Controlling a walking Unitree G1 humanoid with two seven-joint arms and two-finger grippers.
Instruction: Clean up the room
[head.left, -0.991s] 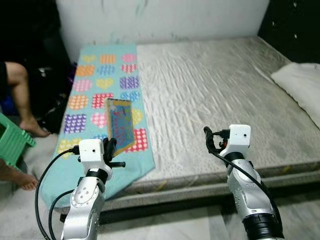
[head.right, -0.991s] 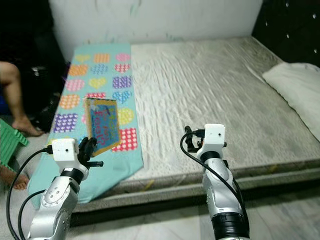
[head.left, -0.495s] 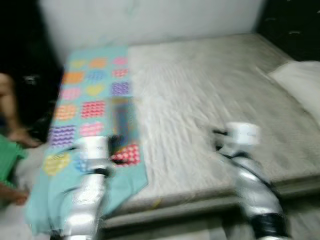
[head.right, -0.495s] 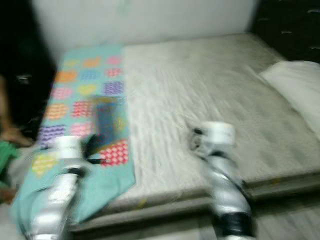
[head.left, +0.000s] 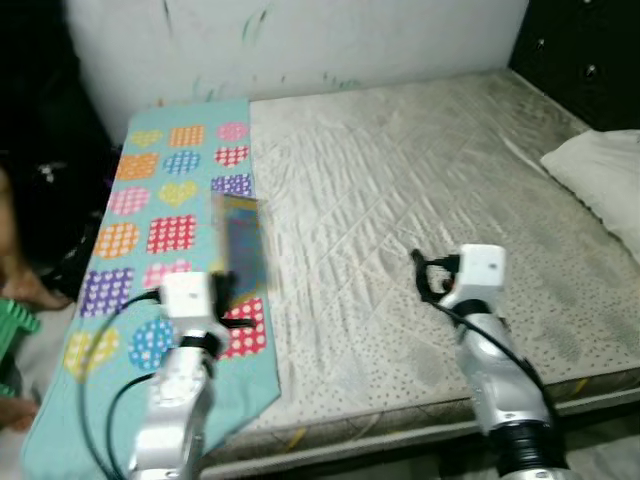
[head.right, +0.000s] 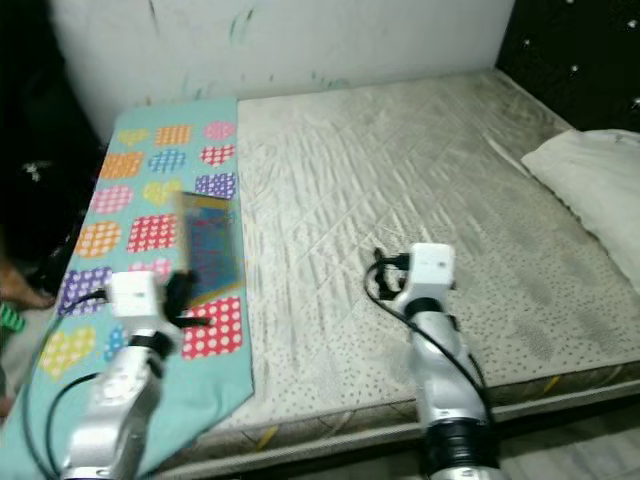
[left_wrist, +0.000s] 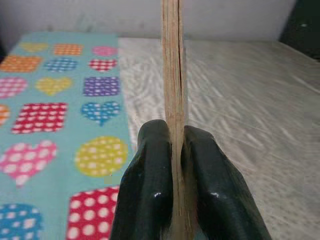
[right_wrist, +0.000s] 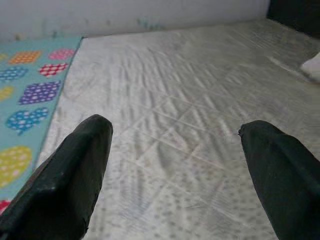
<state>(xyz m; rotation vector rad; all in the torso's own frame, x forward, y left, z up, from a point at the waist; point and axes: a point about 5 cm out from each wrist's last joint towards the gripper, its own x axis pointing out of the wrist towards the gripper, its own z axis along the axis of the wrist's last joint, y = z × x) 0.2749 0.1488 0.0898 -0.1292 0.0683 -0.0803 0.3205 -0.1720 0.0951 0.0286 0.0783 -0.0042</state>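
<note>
The left gripper (left_wrist: 172, 165) was clamped on the lower edge of a thin picture board (head.left: 243, 243), holding it upright above the teal blanket (head.left: 165, 210) with coloured hearts and squares that covered the left side of the mattress (head.left: 420, 180). The right gripper (right_wrist: 172, 165) hovered over the bare mattress, fingers spread wide and empty. A white pillow (head.left: 605, 180) lay at the far right.
</note>
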